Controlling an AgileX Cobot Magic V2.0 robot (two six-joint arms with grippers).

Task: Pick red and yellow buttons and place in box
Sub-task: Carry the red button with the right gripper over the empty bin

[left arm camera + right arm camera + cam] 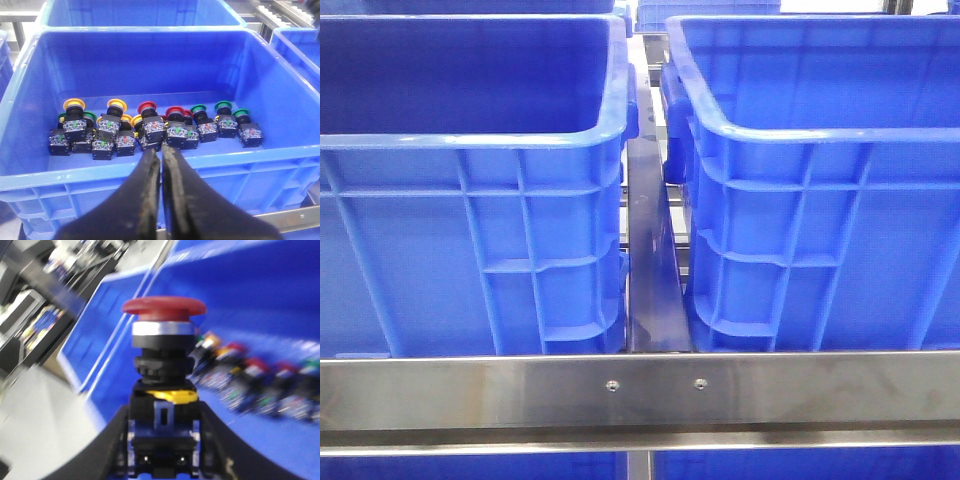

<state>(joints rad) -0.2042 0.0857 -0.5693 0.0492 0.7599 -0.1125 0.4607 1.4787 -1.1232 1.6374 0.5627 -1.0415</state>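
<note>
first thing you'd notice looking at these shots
The red button fills the right wrist view, upright and clamped by its base in the right pincer. In the left wrist view, a row of yellow, red and green buttons lies across the floor of a blue bin, with the left pincer nearly shut and empty in front of them. The front view shows only two blue bins side by side behind a steel rail.

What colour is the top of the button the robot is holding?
Red. The red button in the right gripper shows best in the right wrist view.
</note>
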